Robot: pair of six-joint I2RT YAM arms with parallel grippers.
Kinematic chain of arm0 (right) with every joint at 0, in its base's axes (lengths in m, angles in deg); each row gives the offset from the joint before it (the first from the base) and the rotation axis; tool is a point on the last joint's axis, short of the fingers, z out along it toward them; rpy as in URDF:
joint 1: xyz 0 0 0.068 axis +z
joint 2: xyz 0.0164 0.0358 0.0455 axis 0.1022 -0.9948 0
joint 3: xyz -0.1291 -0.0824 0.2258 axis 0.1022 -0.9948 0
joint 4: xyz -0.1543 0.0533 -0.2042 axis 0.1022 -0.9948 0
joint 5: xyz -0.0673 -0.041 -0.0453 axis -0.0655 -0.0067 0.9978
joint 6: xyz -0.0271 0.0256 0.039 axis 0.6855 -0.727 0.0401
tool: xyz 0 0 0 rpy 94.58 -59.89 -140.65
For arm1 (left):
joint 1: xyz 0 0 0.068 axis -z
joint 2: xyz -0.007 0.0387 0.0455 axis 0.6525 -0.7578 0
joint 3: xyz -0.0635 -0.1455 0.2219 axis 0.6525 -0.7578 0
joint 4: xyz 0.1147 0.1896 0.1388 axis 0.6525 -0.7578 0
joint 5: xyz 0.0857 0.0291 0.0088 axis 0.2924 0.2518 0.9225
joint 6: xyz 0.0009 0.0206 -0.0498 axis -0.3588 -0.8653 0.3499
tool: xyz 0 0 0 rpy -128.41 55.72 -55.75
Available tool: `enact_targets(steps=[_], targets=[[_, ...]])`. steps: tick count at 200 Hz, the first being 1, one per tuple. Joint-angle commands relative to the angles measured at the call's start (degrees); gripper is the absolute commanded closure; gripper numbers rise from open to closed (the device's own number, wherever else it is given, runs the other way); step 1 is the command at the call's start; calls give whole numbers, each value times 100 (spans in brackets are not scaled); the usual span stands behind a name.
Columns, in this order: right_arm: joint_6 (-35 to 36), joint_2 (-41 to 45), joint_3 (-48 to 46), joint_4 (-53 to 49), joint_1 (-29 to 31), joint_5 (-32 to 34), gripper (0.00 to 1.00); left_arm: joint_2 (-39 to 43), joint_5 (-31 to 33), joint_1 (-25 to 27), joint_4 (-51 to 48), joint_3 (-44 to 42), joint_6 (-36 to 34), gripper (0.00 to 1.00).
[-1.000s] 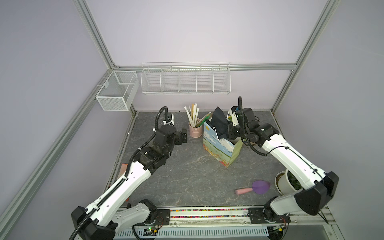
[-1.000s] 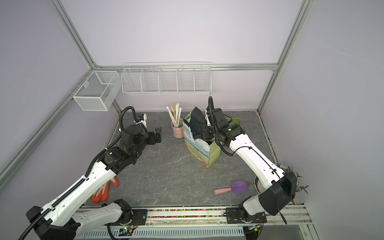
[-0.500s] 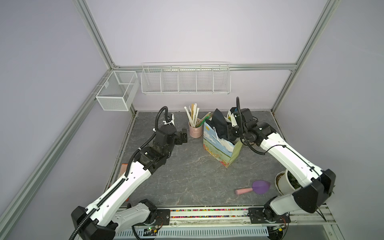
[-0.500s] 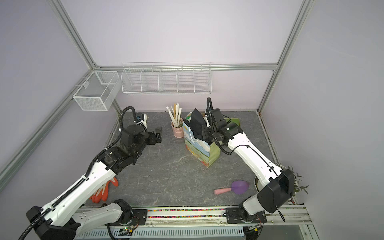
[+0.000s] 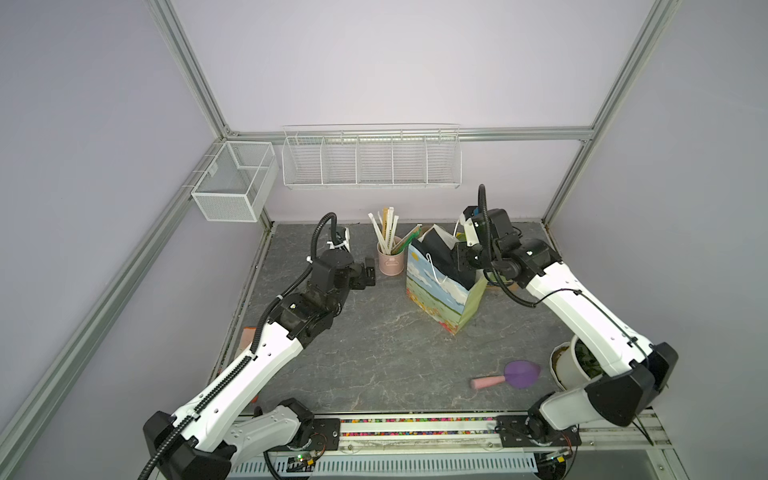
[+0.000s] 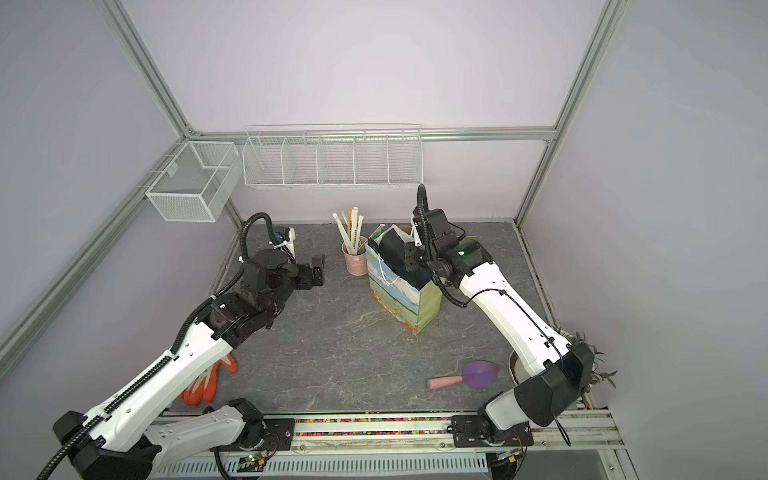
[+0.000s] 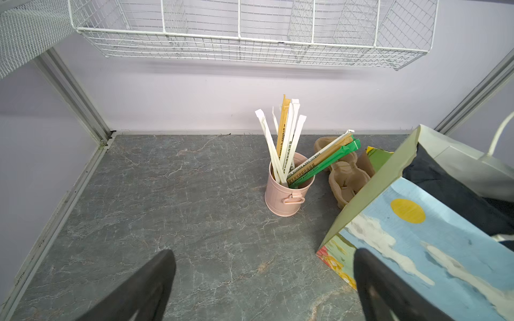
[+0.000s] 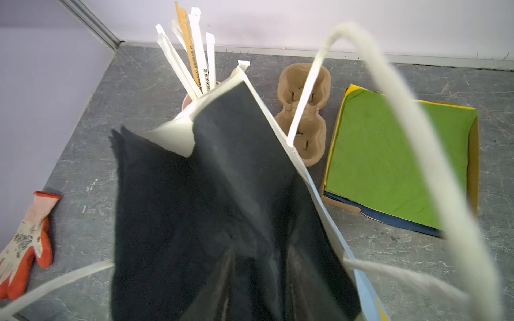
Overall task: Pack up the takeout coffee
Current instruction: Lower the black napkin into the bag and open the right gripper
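Note:
The takeout coffee is hidden in every view. A paper bag [image 5: 436, 295] [image 6: 399, 299] printed with sky and flowers stands upright at mid-table, with black tissue paper [image 8: 194, 194] sticking out of its mouth. My right gripper [image 5: 459, 259] [image 6: 409, 257] [image 8: 260, 266] reaches down into the bag's mouth among the black paper. Its fingers stand a little apart in the dark, and I see nothing held between them. My left gripper [image 5: 369, 270] [image 6: 318, 270] [image 7: 264, 255] hovers wide open and empty over bare table, left of the bag.
A pink bucket of straws [image 5: 390, 262] stands just left of the bag. Behind the bag lie a cardboard cup carrier [image 8: 303, 111] and a box of green napkins [image 8: 397, 158]. A purple scoop [image 5: 519, 374] and a potted plant [image 5: 569, 365] sit front right, an orange glove [image 6: 208, 378] front left.
The right gripper's jaws have parted from shut, and its wrist has lifted slightly at the bag's mouth. The left arm has not moved.

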Motion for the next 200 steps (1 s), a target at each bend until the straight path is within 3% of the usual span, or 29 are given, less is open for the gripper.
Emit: enact_targets(steps=[1, 43, 95, 132, 200], targets=[[40, 33, 220, -133, 38, -156, 64, -41, -31, -27, 22, -66, 20, 0], [-66, -247, 183, 109, 51, -743, 65, -56, -23, -27, 23, -66, 13, 0], [217, -240, 289, 147, 62, -560, 62, -76, -38, -27, 12, -66, 7, 0], [459, 192, 470, 119, 59, -407, 48, 37, 95, -27, 66, -127, 35, 1], [749, 1570, -44, 199, 29, 540, 6, 130, 234, -27, 97, -157, 82, 1]])
